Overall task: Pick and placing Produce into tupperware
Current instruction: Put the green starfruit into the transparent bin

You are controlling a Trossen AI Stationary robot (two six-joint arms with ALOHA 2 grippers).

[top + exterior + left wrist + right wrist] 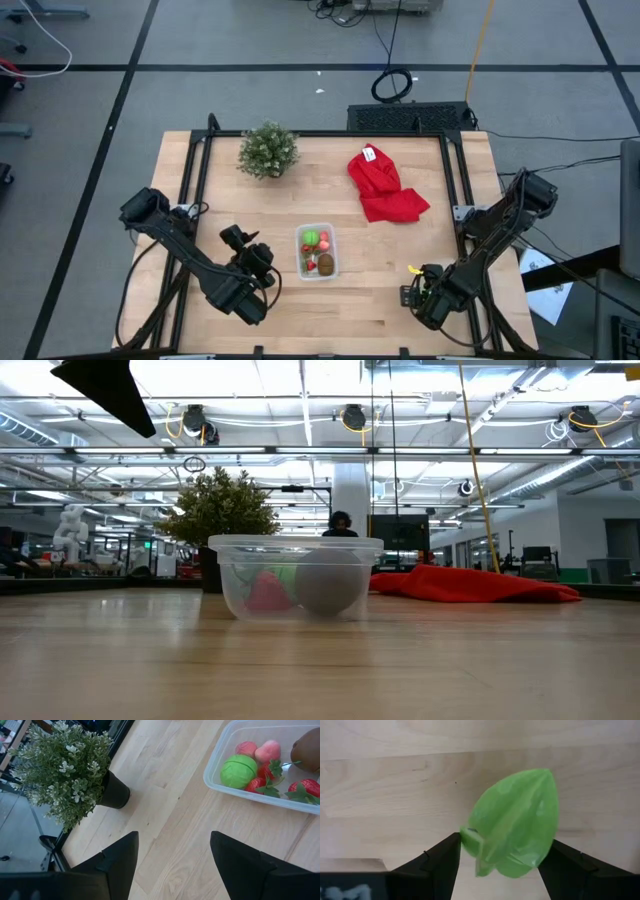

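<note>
Tub: a small clear plastic rectangular tub with rounded corners (317, 252) is set upright on the pale wooden counter (390, 290), near the front edge and between the two arms.
Contents: a round green toy piece (239, 771), two small pink toy fruits (258, 751), red toy strawberries with green tops (265, 776) and a brown oval toy fruit (307, 750) are seen lying inside the tub.
Leaf-shaped piece: a flat, bright green leaf-shaped toy piece (514, 823) is seen between the right fingers (436, 866), above the counter and well apart from the tub.
Right gripper: the right gripper (421, 292) is placed near the counter's front right corner; its fingers are part open with the green leaf-shaped piece between them.
Left gripper: the left gripper (252, 258) is held just beside the tub on its left, apart from it; its fingers (111, 865) are spread with nothing between them.
Plant: a bushy green plant with small white flowers in a black pot (268, 150) is stood at the back left of the counter.
Cloth: a crumpled red cloth (383, 185) is laid at the back right.
Background: a person (340, 524) is seen far behind the tub in the low view.
</note>
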